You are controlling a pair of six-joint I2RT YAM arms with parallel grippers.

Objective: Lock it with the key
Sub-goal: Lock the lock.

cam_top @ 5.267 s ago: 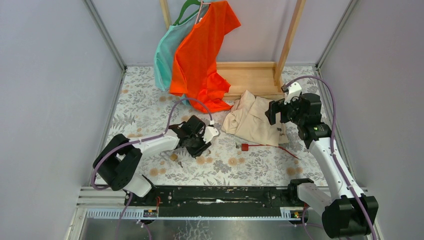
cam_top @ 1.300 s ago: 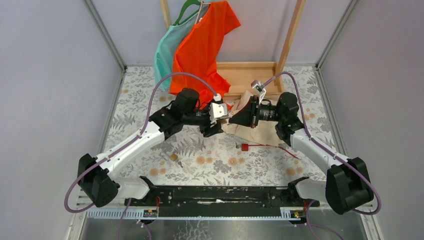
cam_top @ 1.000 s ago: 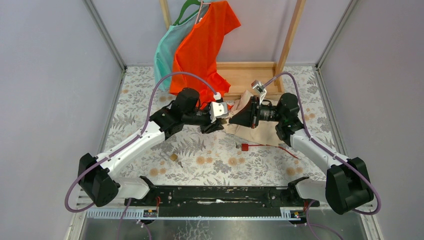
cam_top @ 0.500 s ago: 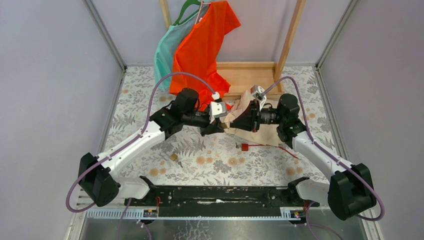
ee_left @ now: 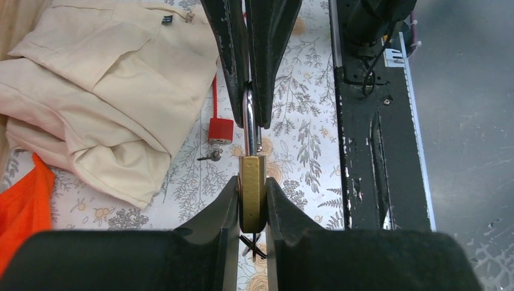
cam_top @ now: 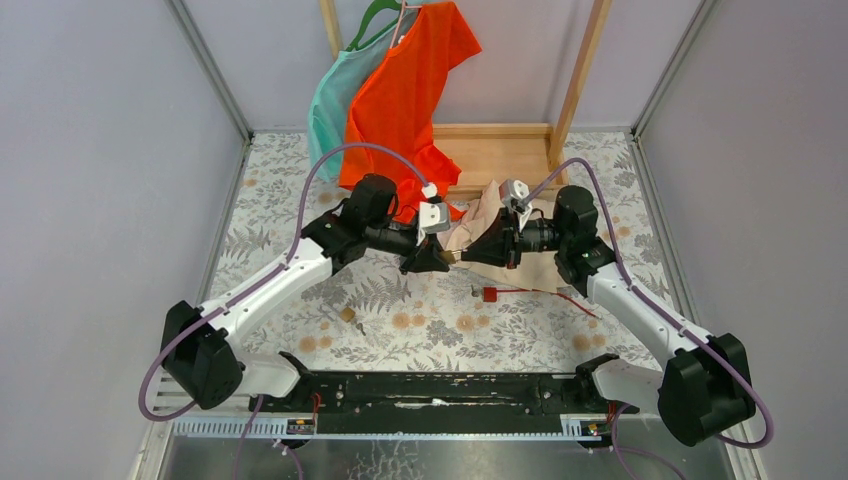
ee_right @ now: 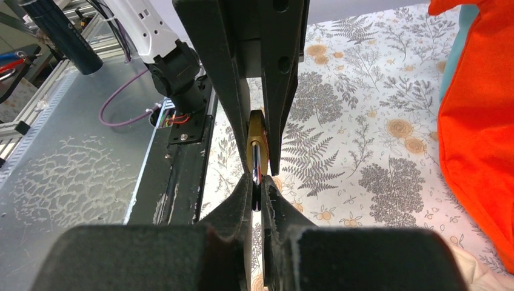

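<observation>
Padlock (ee_left: 253, 176) with a brass body, held up in the air above the middle of the floral counter (cam_top: 300, 230), between two robot arms that meet tip to tip. The left tool (ee_left: 251, 188) is clenched on the brass body, one finger flat against each side. The right tool (ee_right: 256, 182) comes from the opposite side and is clamped on the silver shackle (ee_left: 249, 118), which points away from the left tool. Whether the shackle is pushed home or standing out cannot be told. Something thin and dark shows under the brass body in the left wrist view, too unclear to name.

On the counter below lies a small red padlock with a red cable, with a small metal piece that looks like a key (ee_left: 212, 156) just beside it. A crumpled beige garment (ee_left: 103, 91) lies next to the red padlock. At the far end stands a wooden rack (cam_top: 500, 150), with an orange shirt (cam_top: 400, 100) and a teal shirt (cam_top: 330, 110) hanging from it.
</observation>
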